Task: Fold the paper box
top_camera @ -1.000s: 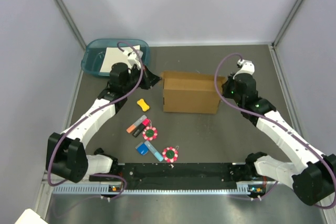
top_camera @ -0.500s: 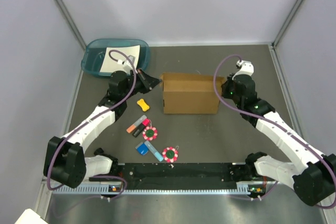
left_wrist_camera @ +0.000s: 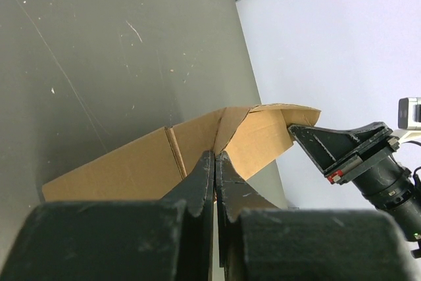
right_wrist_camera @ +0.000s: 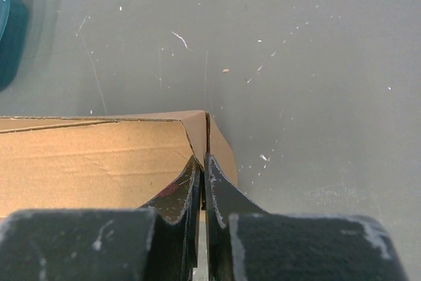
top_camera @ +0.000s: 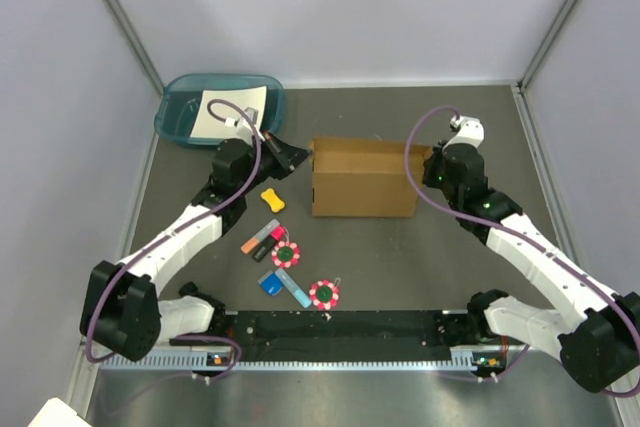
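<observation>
The paper box [top_camera: 364, 178] is brown corrugated cardboard, standing as a folded block in the middle of the table. My left gripper [top_camera: 297, 154] is shut on the box's left end flap; in the left wrist view the jaws [left_wrist_camera: 216, 156] pinch a thin cardboard edge of the box [left_wrist_camera: 131, 169]. My right gripper [top_camera: 424, 162] is shut on the right end flap; in the right wrist view the jaws [right_wrist_camera: 202, 160] pinch the upright cardboard edge of the box [right_wrist_camera: 92, 159]. My right gripper also shows in the left wrist view [left_wrist_camera: 296, 131].
A teal tray [top_camera: 175, 117] with a white sheet [top_camera: 228, 110] sits at the back left. A yellow piece [top_camera: 271, 200], markers [top_camera: 261, 240], two pink-rimmed discs [top_camera: 286, 254] [top_camera: 323, 293] and blue pieces [top_camera: 271, 285] lie in front of the box. Walls enclose the table.
My left arm has shifted right and forward, its gripper staying shut on the box's left end. The box has slid slightly right. The right arm has barely moved.
</observation>
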Controlling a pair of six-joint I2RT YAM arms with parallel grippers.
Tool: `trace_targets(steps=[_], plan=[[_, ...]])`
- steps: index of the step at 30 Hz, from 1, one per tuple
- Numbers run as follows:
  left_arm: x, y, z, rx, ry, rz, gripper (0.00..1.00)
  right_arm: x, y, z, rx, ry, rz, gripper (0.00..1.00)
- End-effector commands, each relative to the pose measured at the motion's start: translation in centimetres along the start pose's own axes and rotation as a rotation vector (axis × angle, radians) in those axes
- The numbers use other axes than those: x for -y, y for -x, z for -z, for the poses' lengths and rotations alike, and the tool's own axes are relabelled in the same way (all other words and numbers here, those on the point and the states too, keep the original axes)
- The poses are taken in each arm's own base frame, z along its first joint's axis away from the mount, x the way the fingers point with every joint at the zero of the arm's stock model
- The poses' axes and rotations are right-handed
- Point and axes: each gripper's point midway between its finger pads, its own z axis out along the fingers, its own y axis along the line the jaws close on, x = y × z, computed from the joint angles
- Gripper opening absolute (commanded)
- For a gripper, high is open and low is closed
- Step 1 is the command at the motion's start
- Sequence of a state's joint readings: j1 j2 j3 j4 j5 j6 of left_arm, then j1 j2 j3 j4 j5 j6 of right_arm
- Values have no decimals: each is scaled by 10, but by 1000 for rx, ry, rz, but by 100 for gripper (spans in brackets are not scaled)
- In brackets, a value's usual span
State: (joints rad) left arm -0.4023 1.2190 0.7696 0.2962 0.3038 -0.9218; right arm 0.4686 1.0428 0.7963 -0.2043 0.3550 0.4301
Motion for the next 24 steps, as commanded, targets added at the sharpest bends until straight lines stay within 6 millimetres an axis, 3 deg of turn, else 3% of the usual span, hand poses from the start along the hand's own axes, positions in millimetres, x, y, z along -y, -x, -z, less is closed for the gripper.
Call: trace_targets(steps=[1, 16, 24], plan=[[20, 1, 4, 42, -70, 4, 0, 34, -79, 6, -254, -107, 125, 0], [9, -20, 1, 16, -31, -30, 0, 35, -86, 6, -264, -110, 122, 0], [-24, -35, 4, 2, 61, -160, 0, 33, -85, 8, -259, -98, 113, 0]])
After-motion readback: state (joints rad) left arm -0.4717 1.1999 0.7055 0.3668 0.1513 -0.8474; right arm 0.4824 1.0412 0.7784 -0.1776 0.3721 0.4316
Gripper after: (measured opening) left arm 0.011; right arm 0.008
